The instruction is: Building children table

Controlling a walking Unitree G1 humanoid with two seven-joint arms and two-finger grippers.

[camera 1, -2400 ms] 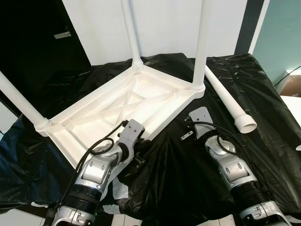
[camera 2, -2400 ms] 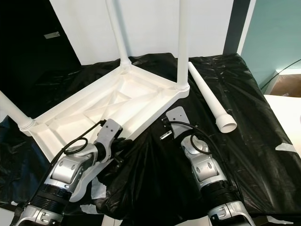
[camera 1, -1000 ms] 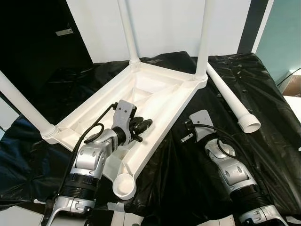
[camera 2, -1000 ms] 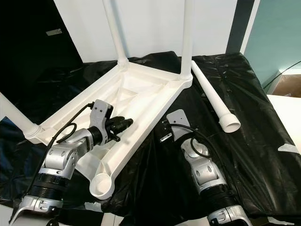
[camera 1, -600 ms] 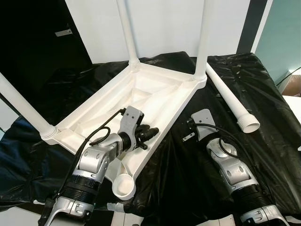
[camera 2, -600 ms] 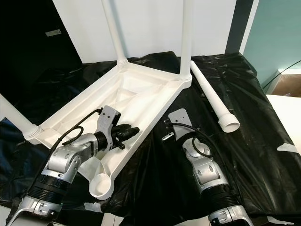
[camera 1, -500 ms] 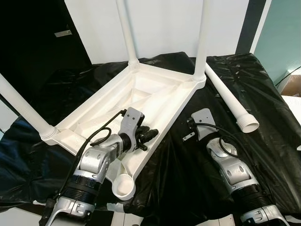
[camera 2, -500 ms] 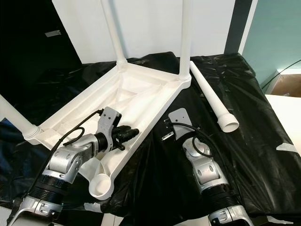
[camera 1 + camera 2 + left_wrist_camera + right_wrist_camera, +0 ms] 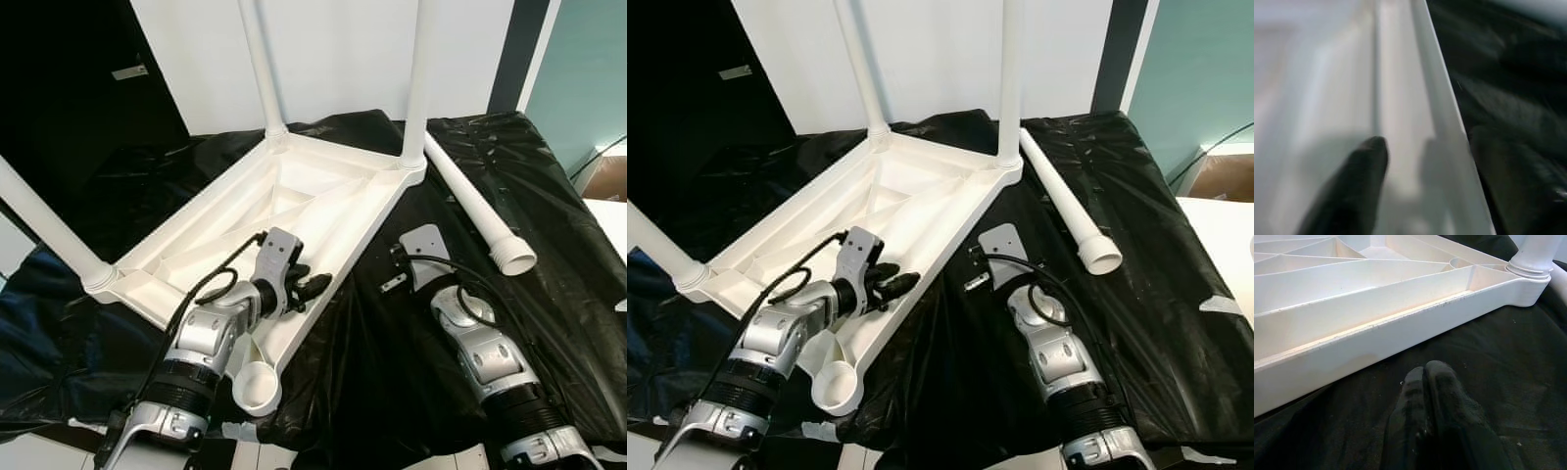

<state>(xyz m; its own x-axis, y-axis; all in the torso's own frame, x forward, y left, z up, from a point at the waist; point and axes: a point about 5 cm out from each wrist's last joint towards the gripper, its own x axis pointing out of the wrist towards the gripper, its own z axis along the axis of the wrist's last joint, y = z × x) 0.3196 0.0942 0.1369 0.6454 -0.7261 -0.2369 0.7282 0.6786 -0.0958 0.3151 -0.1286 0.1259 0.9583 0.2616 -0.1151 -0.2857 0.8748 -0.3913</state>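
Left claw (image 9: 312, 286) lowered to upturned table's (image 9: 323, 196) near rim, straddling it, right claw (image 9: 1425, 377) clenched beside.

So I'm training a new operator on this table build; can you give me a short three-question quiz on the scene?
1. True or false: all four legs are fitted to the upturned tabletop.
2. Where is the left gripper?
A. at the tabletop's near-right rim
B. on the loose leg
C. hanging idle
3. What lies under the right gripper?

Key
1. False. Three legs stand in their sockets; the near corner socket is empty and the fourth leg lies on the sheet.
2. A
3. The black sheet, just short of the tabletop's side.
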